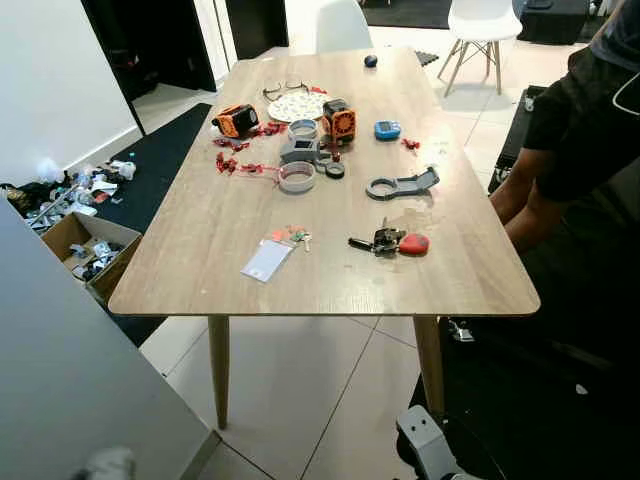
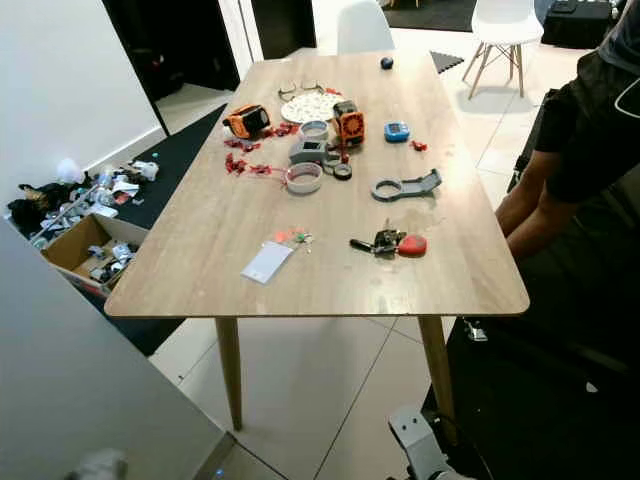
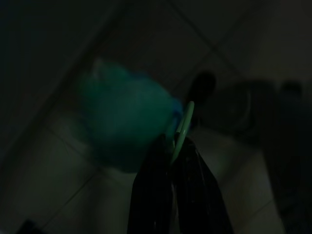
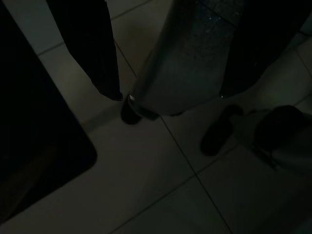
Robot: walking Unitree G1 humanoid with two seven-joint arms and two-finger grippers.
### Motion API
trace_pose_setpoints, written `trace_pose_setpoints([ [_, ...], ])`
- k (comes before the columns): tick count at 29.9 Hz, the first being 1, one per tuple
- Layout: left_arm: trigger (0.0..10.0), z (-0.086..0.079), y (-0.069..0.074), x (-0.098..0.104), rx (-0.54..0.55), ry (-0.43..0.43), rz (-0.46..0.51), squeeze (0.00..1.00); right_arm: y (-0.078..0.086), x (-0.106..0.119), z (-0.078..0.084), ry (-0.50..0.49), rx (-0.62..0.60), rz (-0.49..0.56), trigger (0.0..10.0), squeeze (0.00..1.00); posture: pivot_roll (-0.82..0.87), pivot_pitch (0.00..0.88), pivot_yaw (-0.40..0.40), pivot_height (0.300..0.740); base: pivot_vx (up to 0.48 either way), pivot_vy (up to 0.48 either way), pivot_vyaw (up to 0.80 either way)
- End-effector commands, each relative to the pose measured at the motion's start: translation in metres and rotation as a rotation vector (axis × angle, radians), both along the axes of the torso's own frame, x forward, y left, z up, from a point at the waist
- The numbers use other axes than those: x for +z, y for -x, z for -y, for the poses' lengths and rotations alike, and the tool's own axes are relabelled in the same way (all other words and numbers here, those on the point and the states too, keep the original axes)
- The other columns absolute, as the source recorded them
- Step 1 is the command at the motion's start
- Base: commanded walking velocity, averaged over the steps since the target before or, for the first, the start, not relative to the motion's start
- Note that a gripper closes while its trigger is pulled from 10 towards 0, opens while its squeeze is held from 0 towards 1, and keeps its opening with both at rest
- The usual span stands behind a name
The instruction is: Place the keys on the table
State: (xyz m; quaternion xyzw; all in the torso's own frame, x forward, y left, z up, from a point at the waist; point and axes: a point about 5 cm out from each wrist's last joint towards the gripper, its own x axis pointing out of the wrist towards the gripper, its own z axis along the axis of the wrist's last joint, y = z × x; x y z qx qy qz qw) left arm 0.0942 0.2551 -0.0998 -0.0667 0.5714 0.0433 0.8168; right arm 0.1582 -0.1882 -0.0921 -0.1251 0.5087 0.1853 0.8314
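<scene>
Left gripper: fingers pressed together on a green ring carrying a teal pompom, presumably the keys for placing; arm hangs low over the floor tiles, view dark. Nothing delivered yet.

Table, left to right: one white card with small keys near the front edge; two pale rings mid-table; one red-fobbed key bunch toward the front right corner; one grey bracket behind it.

Right gripper: fingers apart, empty, idle above the floor. One person stands at the table's right edge.

Table: matt pale wood grain. Floor: glossy tile. Box: cardboard. Pompom at left gripper: fluffy.
</scene>
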Motion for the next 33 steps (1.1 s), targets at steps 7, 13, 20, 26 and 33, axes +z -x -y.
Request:
trace_pose_setpoints([
  [7,10.0,0.002,-0.010,0.001,-0.022,-0.053,0.025,0.00,0.051,-0.018,0.008,0.098,0.006,-0.201,10.0,0.00,-0.06,0.090,0.099,0.740,-0.387,0.000,0.00],
  [13,10.0,0.011,-0.018,0.001,-0.057,-0.051,0.039,0.00,0.046,-0.018,0.002,0.112,0.029,-0.192,10.0,0.00,-0.07,0.080,0.086,0.740,-0.373,0.000,0.00],
  [20,10.0,0.012,-0.018,0.000,-0.058,-0.050,0.039,0.00,0.038,-0.017,-0.002,0.117,0.034,-0.178,10.0,0.00,-0.07,0.074,0.088,0.740,-0.376,0.000,0.00],
  [26,10.0,0.012,-0.016,0.000,-0.050,-0.046,0.035,0.00,0.037,-0.017,-0.004,0.117,0.028,-0.179,10.0,0.00,-0.07,0.072,0.093,0.740,-0.379,0.000,0.00],
  [33,10.0,0.010,-0.016,0.000,-0.056,-0.047,0.035,0.00,0.038,-0.018,-0.008,0.113,0.018,-0.185,10.0,0.00,-0.07,0.072,0.101,0.740,-0.413,0.000,0.00],
])
